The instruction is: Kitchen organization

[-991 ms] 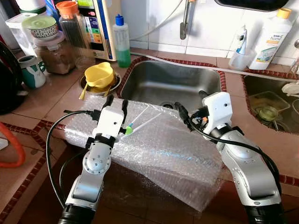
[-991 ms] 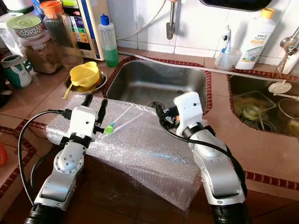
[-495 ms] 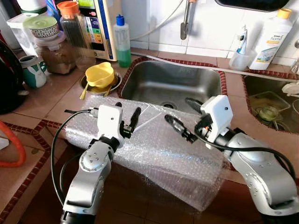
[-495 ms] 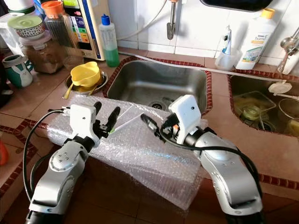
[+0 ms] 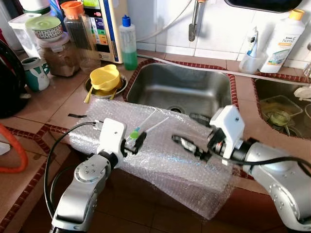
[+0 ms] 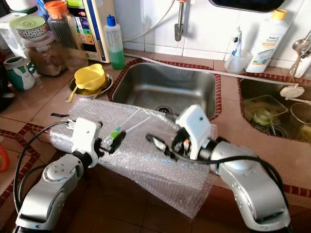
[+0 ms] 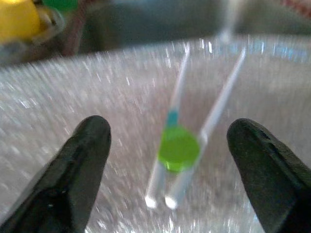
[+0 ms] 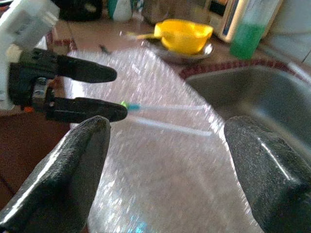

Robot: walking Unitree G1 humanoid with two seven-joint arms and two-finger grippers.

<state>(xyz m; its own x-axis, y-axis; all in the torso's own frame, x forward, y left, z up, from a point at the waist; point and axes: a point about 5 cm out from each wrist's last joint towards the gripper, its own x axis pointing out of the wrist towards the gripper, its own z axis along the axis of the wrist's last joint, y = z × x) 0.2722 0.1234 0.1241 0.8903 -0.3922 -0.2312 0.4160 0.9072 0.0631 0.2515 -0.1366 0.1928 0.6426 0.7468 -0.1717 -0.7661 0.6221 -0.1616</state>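
Two thin white sticks [image 5: 149, 122] joined at a round green end [image 5: 134, 133] lie on a sheet of bubble wrap [image 5: 170, 162] draped over the counter edge in front of the sink. My left gripper [image 5: 136, 142] is open just short of the green end, fingers pointing at it. In the left wrist view the green end [image 7: 179, 149] sits between my two black fingers [image 7: 82, 165] without touching them. My right gripper [image 5: 190, 132] hovers open over the wrap's middle, pointing left toward the sticks [image 8: 170, 127] and the left gripper [image 8: 115, 93].
The steel sink [image 5: 180, 87] lies behind the wrap. A yellow bowl [image 5: 104, 77] in a metal dish, a green soap bottle [image 5: 128, 43], jars and a mug [image 5: 35, 73] crowd the left counter. A second basin [image 5: 282, 114] with dishes is at the right.
Both arms have moved, and the left has dropped lower. The left gripper now sits open just short of the sticks' green end. The right gripper swung from facing the sink to pointing left across the wrap.
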